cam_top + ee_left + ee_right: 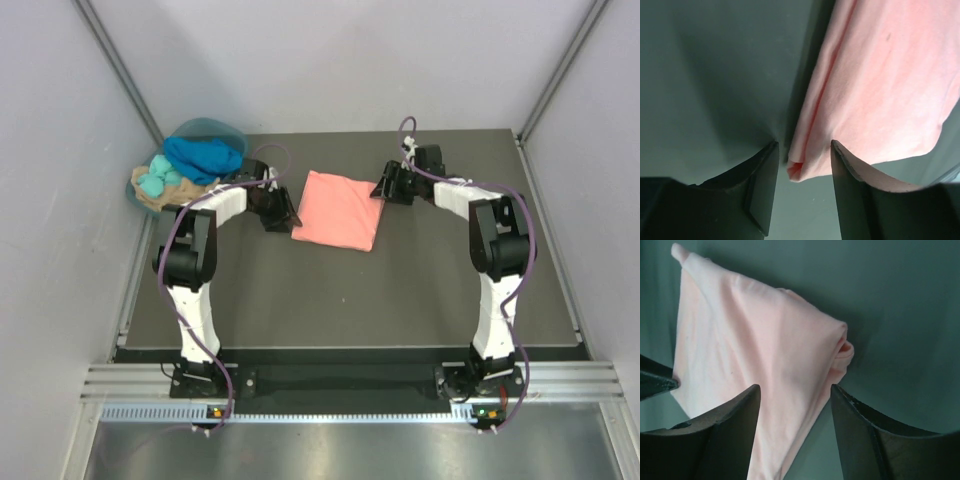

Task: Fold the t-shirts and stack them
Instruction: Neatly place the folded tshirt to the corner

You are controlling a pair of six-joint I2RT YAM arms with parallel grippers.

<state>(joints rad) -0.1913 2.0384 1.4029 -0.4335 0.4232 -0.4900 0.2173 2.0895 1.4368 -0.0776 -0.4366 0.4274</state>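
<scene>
A folded pink t-shirt [337,209] lies flat on the dark table at the middle back. My left gripper [283,212] is open at its left edge; in the left wrist view the shirt's folded corner [805,167] sits between the fingers [762,185], which are closing on it. My right gripper [385,186] is open at the shirt's right edge; in the right wrist view the pink cloth [765,375] runs between the fingers [860,435]. A pile of unfolded shirts, blue [205,152], teal and tan, lies at the back left.
The pile [160,185] sits at the table's back left corner against the grey left wall. Grey walls enclose the table on three sides. A metal rail [340,385] runs along the near edge by the arm bases.
</scene>
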